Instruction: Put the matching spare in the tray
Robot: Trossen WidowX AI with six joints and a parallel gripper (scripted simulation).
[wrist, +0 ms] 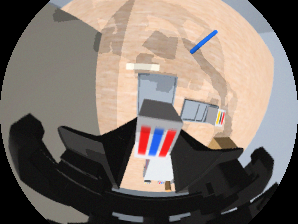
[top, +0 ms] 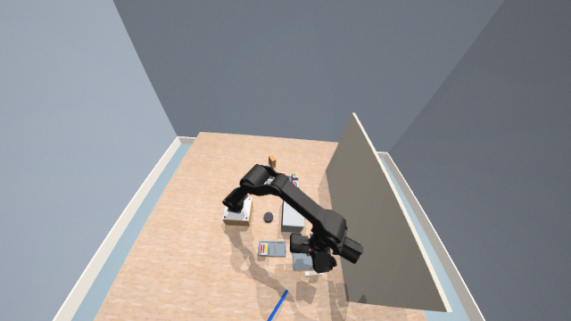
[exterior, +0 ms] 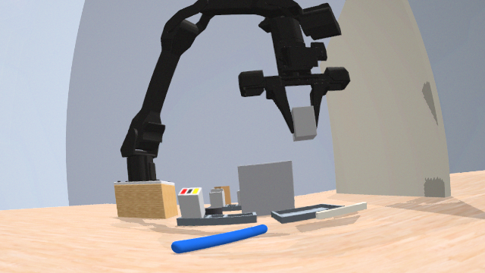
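— Gripper (exterior: pixel 301 114) up high, jaws clamped on a small grey block (exterior: pixel 304 123). See it?

— Yes. From the wrist view the spare's (wrist: pixel 158 137) top face carries stripes: red, blue, red. The fingers (exterior: pixel 283 106) press on its two sides, and it hangs tilted a little.

— And the tray?

— Directly below the gripper, well apart from it. It is a shallow dark grey tray (exterior: pixel 282 216) on the wooden table (exterior: pixel 379 243), and a pale flat strip (exterior: pixel 341 210) lies against its side. In the wrist view the tray (wrist: pixel 157 87) shows just beyond the held block.

— What else sits under there?

— Below and to one side of the gripper stands a tall grey box (exterior: pixel 266 187), the mounted unit; its back I cannot read from here. Farther off that way there is another grey spare (exterior: pixel 190 202) with red, black and yellow stripes on top, standing on a dark flat holder (exterior: pixel 216 219). A blue rod (exterior: pixel 220 239) lies on the table in front of those. Beyond them is the arm's base on a wooden block (exterior: pixel 145 200).

— And on the other side of the gripper?

— A large beige panel (exterior: pixel 386 114) stands upright, close by the gripper's flank.

— From overhead?

— The gripper (top: pixel 318 260) covers most of the tray (top: pixel 300 263).
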